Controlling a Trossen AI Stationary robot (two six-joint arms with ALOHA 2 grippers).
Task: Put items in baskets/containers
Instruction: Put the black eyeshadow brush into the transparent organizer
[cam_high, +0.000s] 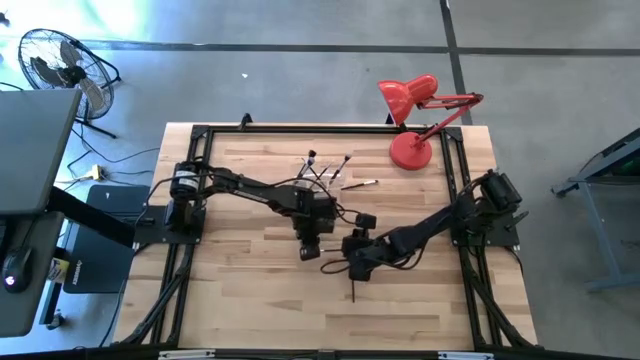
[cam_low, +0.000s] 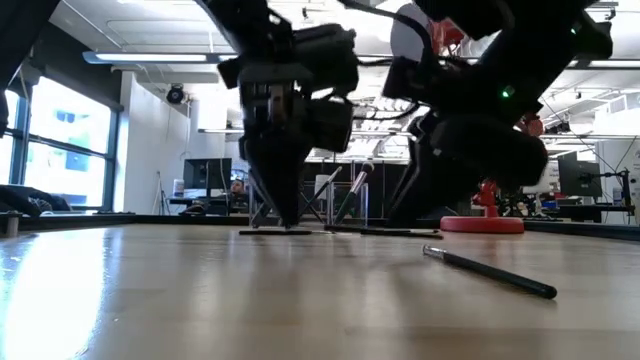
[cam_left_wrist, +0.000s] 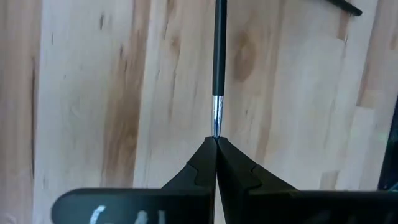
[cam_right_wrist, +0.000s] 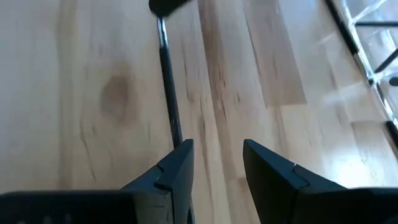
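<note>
Left claw (cam_left_wrist: 216, 140) is clamped on a brush (cam_left_wrist: 218, 68) lying flat, handle pointing away; right claw (cam_right_wrist: 216, 149) gapes.

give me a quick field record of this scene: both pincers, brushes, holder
left pincer: shut on a brush, gripping its silvery ferrule end, low at mid table
right pincer: open, low over the wood, nothing held
loose brush: lying flat on the table, near side
holder: clear, far side of table, several brushes standing in it
lamp: red, far right corner
</note>
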